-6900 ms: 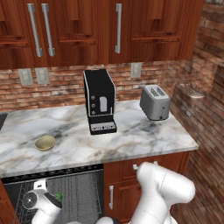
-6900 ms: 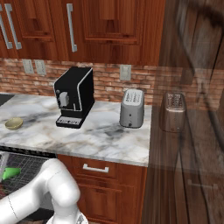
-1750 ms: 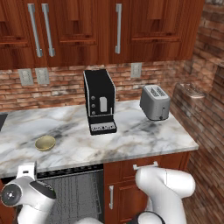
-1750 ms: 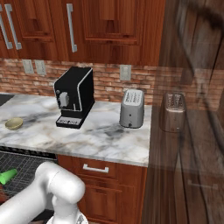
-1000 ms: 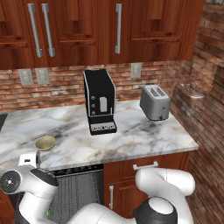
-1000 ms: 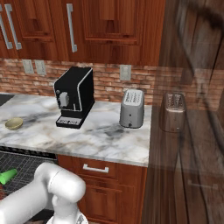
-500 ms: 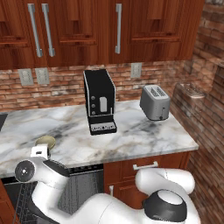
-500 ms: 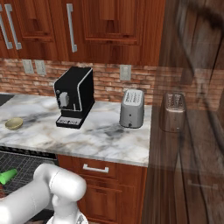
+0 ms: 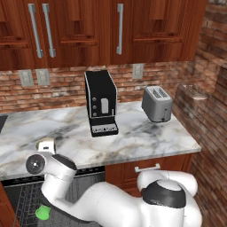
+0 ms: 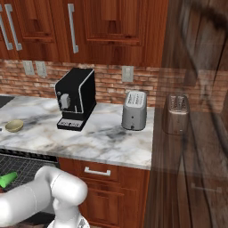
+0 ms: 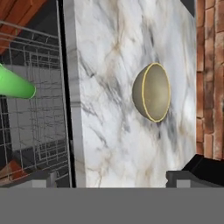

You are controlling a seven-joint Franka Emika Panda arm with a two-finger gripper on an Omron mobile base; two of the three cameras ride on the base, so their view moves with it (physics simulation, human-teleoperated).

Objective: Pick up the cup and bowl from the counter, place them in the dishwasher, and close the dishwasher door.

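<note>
Tool (image 11: 109, 179) seen in the hand view at the bottom edge, its two dark fingertips (image 11: 188, 173) spread wide apart with nothing between them; it hangs above the marbled tabletop (image 11: 109, 109) near its front edge, looking down on the bowl (image 11: 152, 92); bowl is tan, upright, sitting alone on the tabletop between the front edge and the brick wall (image 11: 210, 65); tool not touching the bowl.

Left base view: arm (image 9: 57, 177) reaches to the left, its wrist over the near left part of the tabletop (image 9: 146, 142); a bit of the bowl (image 9: 46, 144) peeks out just behind the wrist; right base view shows the bowl (image 10: 14, 125) plainly at the far left of the tabletop (image 10: 111, 142).

Cup (image 9: 42, 212) is bright green and lies on its side in the wire rack (image 11: 39, 131) of the dishwasher (image 9: 26, 195), below the tabletop edge; also seen as a green cone in the hand view (image 11: 15, 83) and low left in the right base view (image 10: 6, 180).

Black coffee machine (image 9: 101, 103) stands mid-tabletop, silver toaster (image 9: 157, 103) well to its right; wooden upper cabinets (image 9: 88, 31) above.
</note>
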